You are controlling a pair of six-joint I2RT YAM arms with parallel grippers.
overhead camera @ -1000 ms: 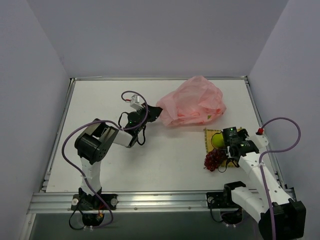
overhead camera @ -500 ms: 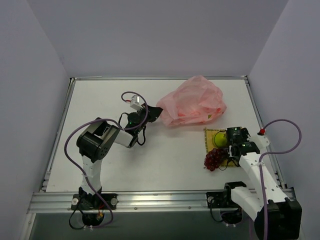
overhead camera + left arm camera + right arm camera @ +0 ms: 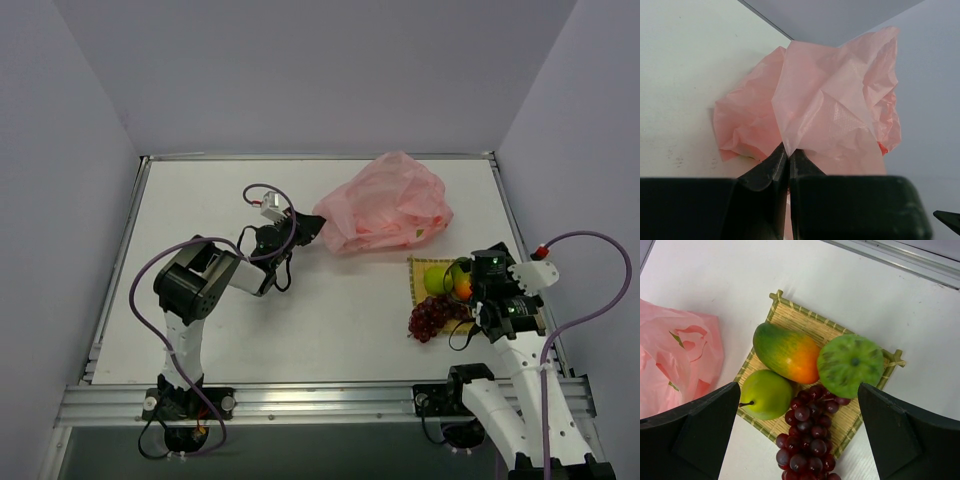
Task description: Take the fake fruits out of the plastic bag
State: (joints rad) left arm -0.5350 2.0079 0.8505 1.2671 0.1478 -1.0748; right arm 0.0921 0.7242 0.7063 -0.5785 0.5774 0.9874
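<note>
Left gripper [image 3: 788, 156]: pressed together on a fold of the pink plastic bag [image 3: 830, 100], probably to anchor it against sliding.
Pink plastic bag: crumpled at the far middle of the white table [image 3: 200, 320], slack and low; no fruit bulge evident, though impossible to rule one out through the creased film.
Right gripper [image 3: 799, 386]: spread wide, holding nothing, hovering above the yellow woven mat [image 3: 805, 320]; reads as a release pose.
Mango [image 3: 785, 352]: across the mat's middle, touching its neighbours.
Green apple [image 3: 766, 394]: on the mat edge nearest the bag.
Bumpy green ball [image 3: 850, 365]: on the opposite corner, just beside the mango.
Grape bunch [image 3: 810, 435]: partly on the mat, trailing off onto the table.
Task stage: judged nearly or fully done, with four fruits out and grouped on the mat as drop-off spot.
</note>
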